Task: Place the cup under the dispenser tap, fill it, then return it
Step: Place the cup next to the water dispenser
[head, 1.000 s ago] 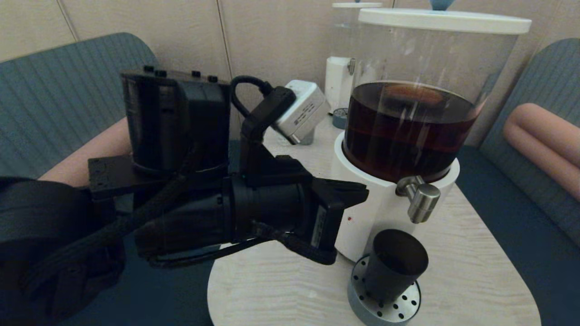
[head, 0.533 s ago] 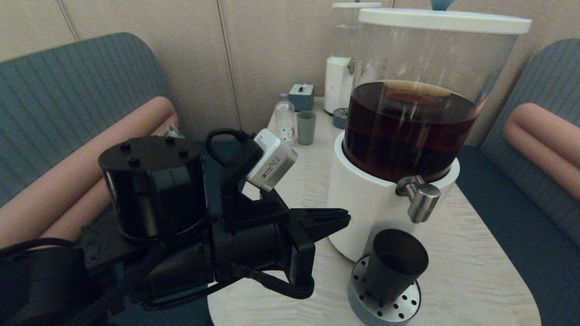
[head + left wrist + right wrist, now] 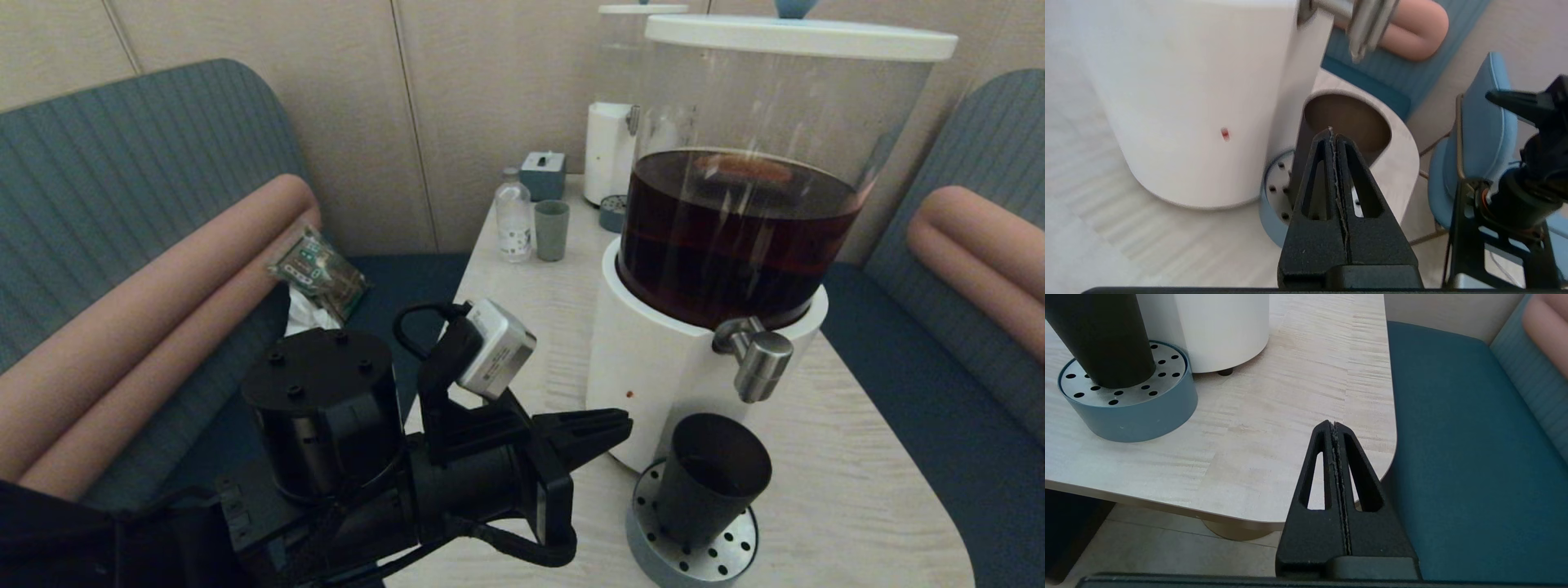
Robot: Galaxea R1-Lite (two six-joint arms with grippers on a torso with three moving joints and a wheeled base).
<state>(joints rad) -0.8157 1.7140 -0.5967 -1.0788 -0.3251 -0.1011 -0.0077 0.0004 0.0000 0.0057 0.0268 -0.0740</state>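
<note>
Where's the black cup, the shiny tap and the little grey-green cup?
black cup (image 3: 712, 478), head view, on its side wall
shiny tap (image 3: 763, 366), head view, on its steel spout
grey-green cup (image 3: 552, 231), head view, on its side

Matte black plastic cup (image 3: 712, 478), brushed-steel tap (image 3: 755, 355) — pale wood-grain table (image 3: 849, 490), perforated metal tray (image 3: 694, 555)

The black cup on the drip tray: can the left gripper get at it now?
Probably yes. The left gripper, shut, points at the cup with nothing between them; it must open first.
</note>
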